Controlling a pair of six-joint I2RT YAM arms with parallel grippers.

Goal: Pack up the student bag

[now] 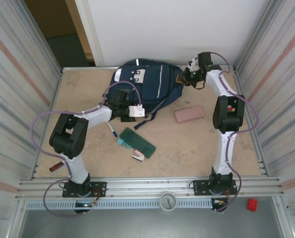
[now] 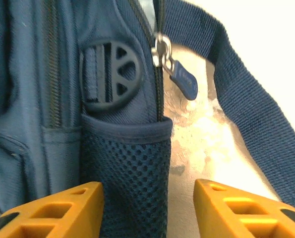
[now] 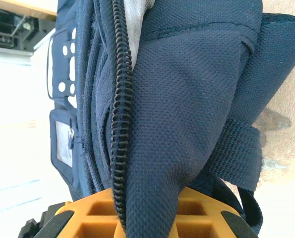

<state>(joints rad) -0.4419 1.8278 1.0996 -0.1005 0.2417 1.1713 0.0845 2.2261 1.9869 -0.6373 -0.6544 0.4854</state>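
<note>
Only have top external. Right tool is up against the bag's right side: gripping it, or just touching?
Observer: Gripping. The right wrist view has the right tool shut on a fold of the student bag, right beside the zipper coil.
Operator: Left side?
Observer: The left tool is open, its fingers either side of the mesh side pocket.
Operator: Zipper pull near it?
Observer: Yes. The zipper pull hangs just above the pocket's rim, ahead of the fingers, untouched.
</note>
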